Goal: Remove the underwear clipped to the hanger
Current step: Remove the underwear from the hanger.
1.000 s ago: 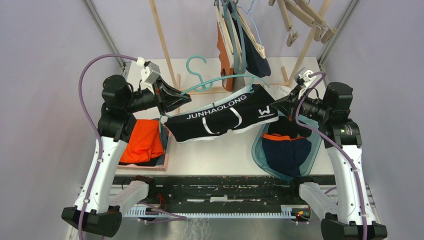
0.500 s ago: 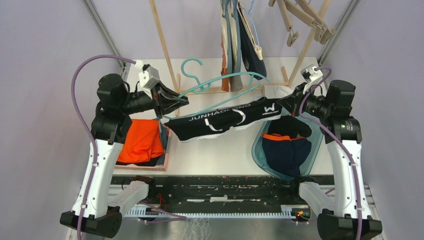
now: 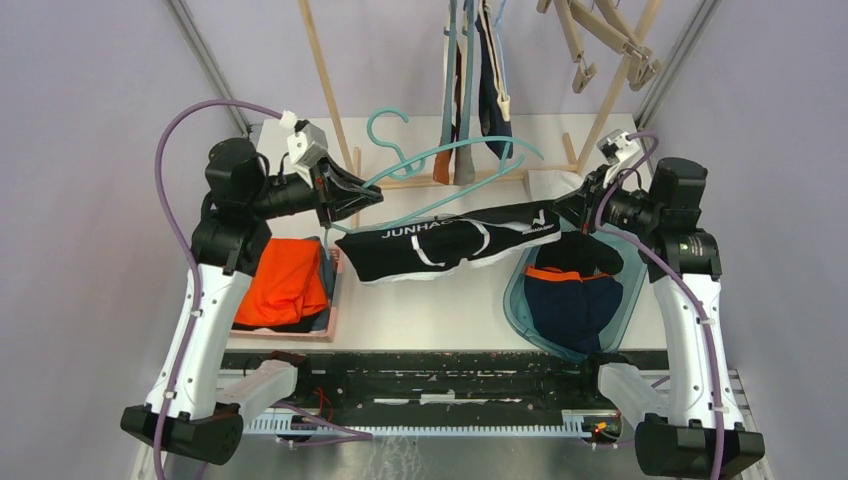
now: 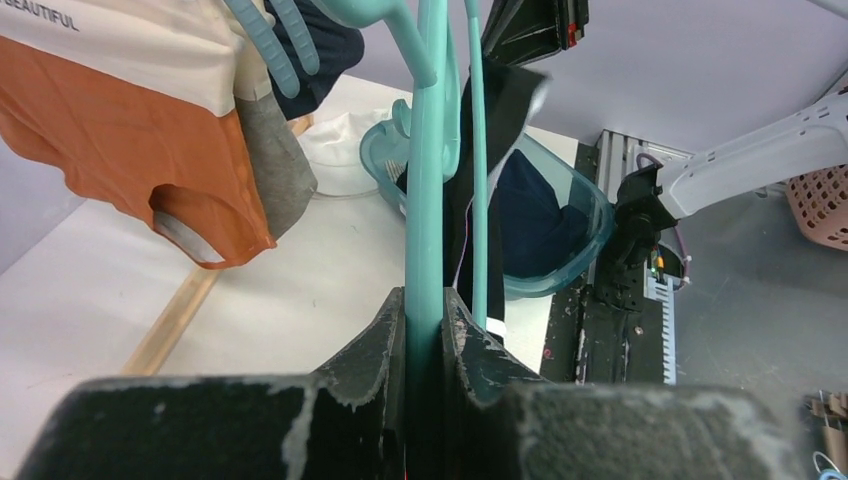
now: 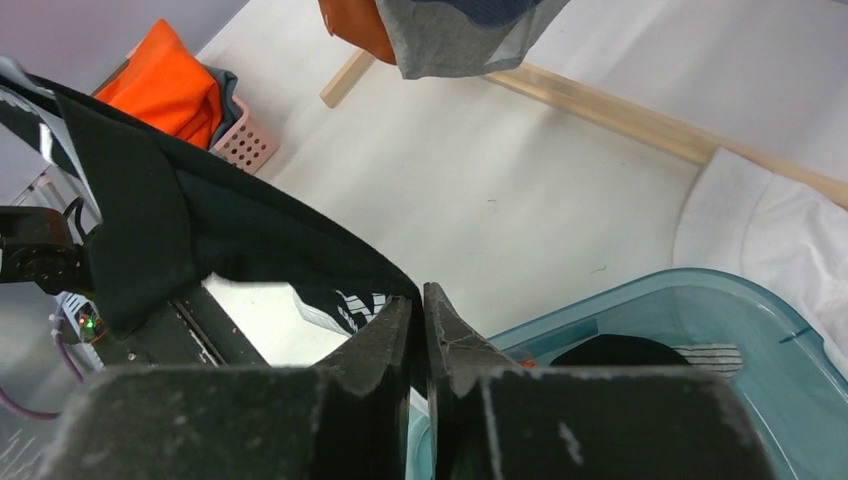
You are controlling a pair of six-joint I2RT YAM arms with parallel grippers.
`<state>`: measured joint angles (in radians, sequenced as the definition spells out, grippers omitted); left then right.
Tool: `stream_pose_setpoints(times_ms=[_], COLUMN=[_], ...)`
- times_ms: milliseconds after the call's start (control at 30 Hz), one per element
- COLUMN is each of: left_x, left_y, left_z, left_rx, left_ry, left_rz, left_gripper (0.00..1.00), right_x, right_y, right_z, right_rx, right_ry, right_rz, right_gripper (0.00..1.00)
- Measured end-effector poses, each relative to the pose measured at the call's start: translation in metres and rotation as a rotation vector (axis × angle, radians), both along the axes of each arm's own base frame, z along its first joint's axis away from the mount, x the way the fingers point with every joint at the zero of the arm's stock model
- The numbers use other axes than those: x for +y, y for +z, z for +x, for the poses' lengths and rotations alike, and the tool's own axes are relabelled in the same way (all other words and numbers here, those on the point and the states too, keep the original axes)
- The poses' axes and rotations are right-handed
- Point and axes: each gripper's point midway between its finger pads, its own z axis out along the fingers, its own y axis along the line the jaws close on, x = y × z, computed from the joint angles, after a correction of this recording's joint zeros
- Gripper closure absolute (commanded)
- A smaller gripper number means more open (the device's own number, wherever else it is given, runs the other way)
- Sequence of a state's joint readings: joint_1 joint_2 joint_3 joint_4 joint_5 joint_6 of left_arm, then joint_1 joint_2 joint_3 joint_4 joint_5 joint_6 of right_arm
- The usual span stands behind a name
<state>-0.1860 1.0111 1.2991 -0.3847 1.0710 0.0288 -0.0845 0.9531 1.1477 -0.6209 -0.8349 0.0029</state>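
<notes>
Above the tabletop (image 3: 430,300), mid-view, the black underwear (image 3: 445,240) hangs stretched sideways beneath a teal hanger (image 4: 425,200). At nine o'clock the left tool (image 4: 424,305) is clamped on the hanger. At three o'clock the right tool (image 5: 418,300) pinches the underwear's end above a teal tub (image 5: 700,300).

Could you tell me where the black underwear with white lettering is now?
In the top view, the black underwear hangs centrally, stretched between the teal plastic hanger held by the left gripper and the right gripper.
</notes>
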Motion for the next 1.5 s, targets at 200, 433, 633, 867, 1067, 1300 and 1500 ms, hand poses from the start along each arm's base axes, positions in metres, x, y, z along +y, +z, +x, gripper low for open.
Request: stream_pose_setpoints(times_ms=[200,433,633,867,1067,1300,1500], left_x=[-0.023,-0.055,-0.057,-0.053,-0.063,-0.071,-0.075], left_y=[-0.009,0.005,0.001,-0.012,-0.019,-0.032,-0.036], left_z=[0.006,0.013,0.028,0.034,0.031,0.019,0.014], left_rx=[0.049,0.036,0.017,0.005,-0.012,-0.024,-0.029], left_ry=[-0.028,-0.035,0.024,0.052,0.016,-0.031,-0.063], left_rz=[0.022,0.052,0.093,0.148,0.204,0.263,0.281], left_gripper=[0.97,0.97,0.97,0.97,0.97,0.97,0.97], right_x=[0.004,0.002,-0.001,-0.001,-0.008,-0.012,0.000], right_y=[-0.006,-0.013,-0.018,-0.013,0.012,0.055,0.064], right_z=[0.002,0.008,0.010,-0.003,-0.010,-0.016,-0.019], right_rx=[0.007,0.018,0.020,-0.025,-0.076,-0.177,-0.167], right_ry=[0.029,0.028,0.015,0.034,0.041,0.061,0.188], right_rz=[-0.017,-0.031,-0.050,-0.090,-0.172,-0.263,-0.294], right_gripper=[0.79,0.75,0.57,0.28,0.14,0.14,0.13])
